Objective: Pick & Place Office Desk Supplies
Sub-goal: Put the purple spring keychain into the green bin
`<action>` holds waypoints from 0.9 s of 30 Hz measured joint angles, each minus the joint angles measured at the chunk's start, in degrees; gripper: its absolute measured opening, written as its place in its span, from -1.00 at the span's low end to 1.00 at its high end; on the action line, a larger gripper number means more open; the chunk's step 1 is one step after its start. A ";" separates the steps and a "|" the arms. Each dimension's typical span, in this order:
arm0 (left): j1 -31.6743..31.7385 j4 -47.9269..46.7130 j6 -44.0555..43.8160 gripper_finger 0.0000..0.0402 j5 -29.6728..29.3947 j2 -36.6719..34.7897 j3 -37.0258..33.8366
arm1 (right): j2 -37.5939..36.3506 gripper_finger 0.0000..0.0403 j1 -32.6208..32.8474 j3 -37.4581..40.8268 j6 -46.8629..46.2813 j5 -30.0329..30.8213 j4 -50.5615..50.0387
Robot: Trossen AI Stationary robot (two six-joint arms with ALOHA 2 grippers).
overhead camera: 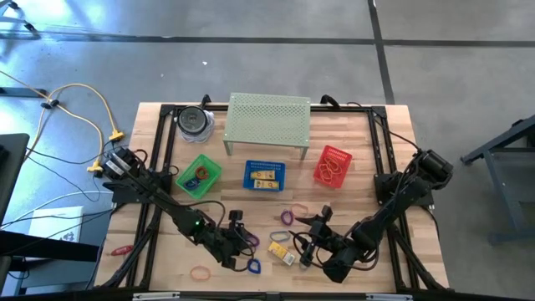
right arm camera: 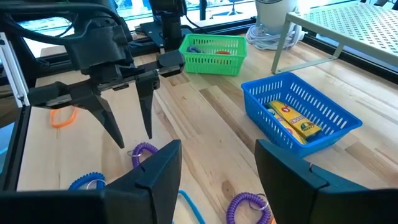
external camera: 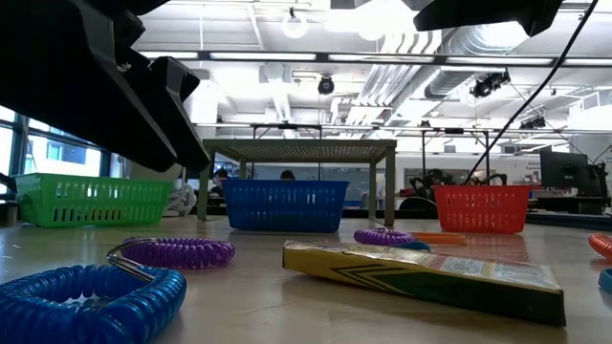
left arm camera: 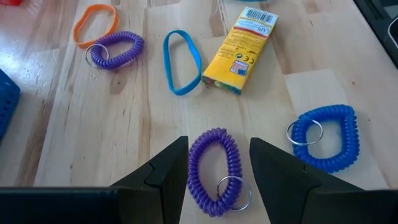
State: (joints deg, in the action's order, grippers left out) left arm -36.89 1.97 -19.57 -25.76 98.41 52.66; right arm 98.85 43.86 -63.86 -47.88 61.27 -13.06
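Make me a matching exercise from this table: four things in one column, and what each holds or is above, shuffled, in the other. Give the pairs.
1. green basket
2. blue basket
3. red basket
4. left gripper

a. yellow boxes
b. is above a purple coil loop on the wood
c. orange band loops
d. a blue and an orange-red item

Pairs: 1-d, 2-a, 3-c, 4-b

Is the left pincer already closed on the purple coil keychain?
No, the left pincer is open, its fingers above the purple coil keychain on the table.
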 joint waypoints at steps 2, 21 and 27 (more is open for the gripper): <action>0.24 -0.01 -0.67 -0.18 0.03 0.52 0.01 | 0.00 -0.04 0.00 0.00 -0.02 -0.08 0.02; 1.95 -2.53 -2.89 -0.18 0.21 2.69 -1.01 | -0.02 -0.04 0.02 0.00 0.11 -0.39 0.00; 2.39 -1.74 -3.13 -0.18 -0.03 4.50 -1.45 | -0.02 -0.04 0.00 0.00 0.12 -0.38 -0.01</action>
State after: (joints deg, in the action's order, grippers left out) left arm -34.50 0.23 -22.70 -25.79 102.91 51.21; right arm 98.83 43.86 -63.86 -47.76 60.89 -13.07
